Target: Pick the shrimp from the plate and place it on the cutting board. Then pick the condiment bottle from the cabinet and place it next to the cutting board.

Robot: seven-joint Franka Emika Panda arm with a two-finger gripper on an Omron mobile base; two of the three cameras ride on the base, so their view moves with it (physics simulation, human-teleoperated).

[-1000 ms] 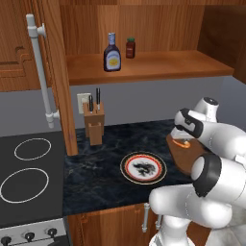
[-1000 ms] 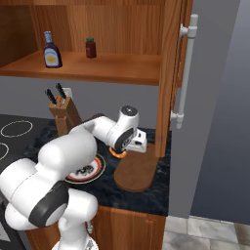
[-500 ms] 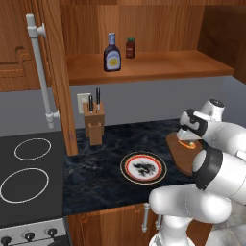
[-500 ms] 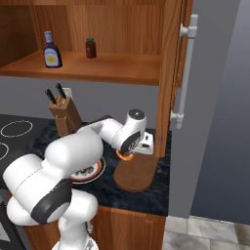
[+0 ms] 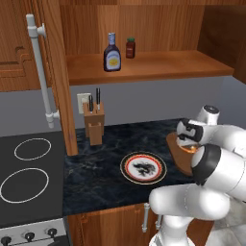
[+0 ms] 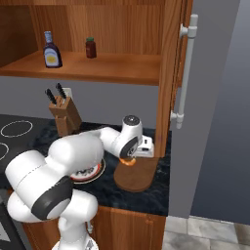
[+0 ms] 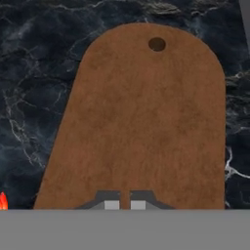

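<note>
Hovering over cutting board [image 7: 146, 122], fingers [image 7: 112, 202] near-closed.

Your arm covers the right part of the cutting board [image 5: 177, 153] in the left base view and its far end in the right base view. The plate [image 6: 93, 172] is mostly behind the arm there. You can make out the shrimp by the claw [image 7: 125, 205] in both base views; the tips are nearly together at the hand view's bottom edge

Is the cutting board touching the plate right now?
Apart. In the left base view, dark counter shows between the plate and the cutting board.
</note>
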